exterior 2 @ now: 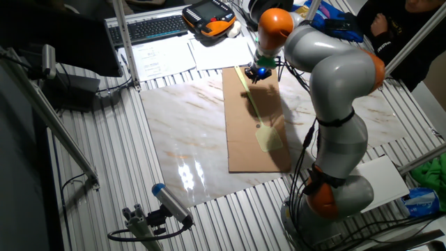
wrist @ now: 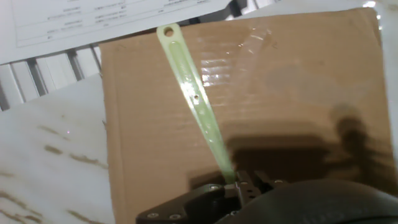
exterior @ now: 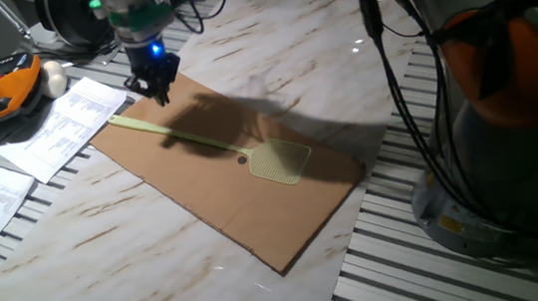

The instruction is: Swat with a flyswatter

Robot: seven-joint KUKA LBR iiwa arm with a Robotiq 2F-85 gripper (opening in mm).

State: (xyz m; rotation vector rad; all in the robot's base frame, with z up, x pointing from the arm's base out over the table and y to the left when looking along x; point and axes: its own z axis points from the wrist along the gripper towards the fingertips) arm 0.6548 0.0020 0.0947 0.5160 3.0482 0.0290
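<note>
Item: flyswatter [exterior: 210, 143], pale yellow-green, lying flat on the cardboard sheet [exterior: 203, 192] at mid-frame in one fixed view, mesh head [exterior: 280, 161] toward centre right, handle running up-left. In the hand view you see only the handle [wrist: 194, 99], its holed end near the top edge; the head is cut off behind the dark gripper body at the bottom. Item: gripper [exterior: 154, 82], upper left of that fixed view, hanging fingers-down above the sheet's far end, close to the handle's tip. You cannot tell whether its fingers are parted or closed; they read as one dark cluster, and contact with the handle is unclear. In the other fixed view the arm [exterior 2: 334, 90] arches over from lower right. Item: paper sheets [exterior: 56, 128], left edge, partly cropped.
</note>
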